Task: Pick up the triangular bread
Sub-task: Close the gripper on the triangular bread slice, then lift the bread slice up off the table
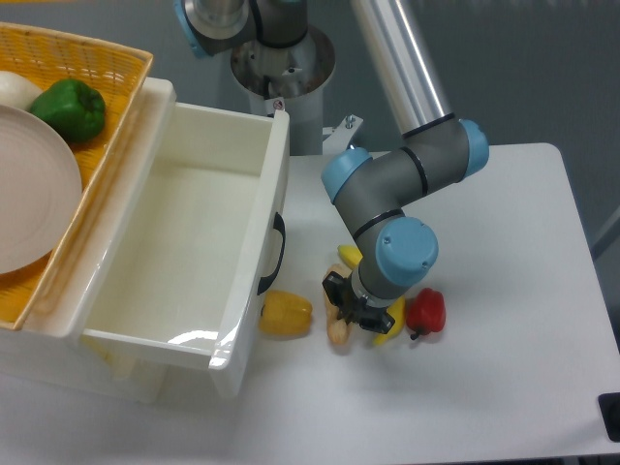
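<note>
The triangular bread is a small pale tan wedge lying on the white table, just right of the drawer's front corner. My gripper is down at table level right over it. Its black fingers stand apart on either side of the bread's upper part, and the bread's upper and lower ends show. The jaws look open and the bread still rests on the table. A yellow banana lies under and right of the gripper, with its far end showing behind the wrist.
A yellow bell pepper lies left of the bread, against the open white drawer. A red pepper sits right of the banana. A yellow basket at the far left holds a green pepper and a plate.
</note>
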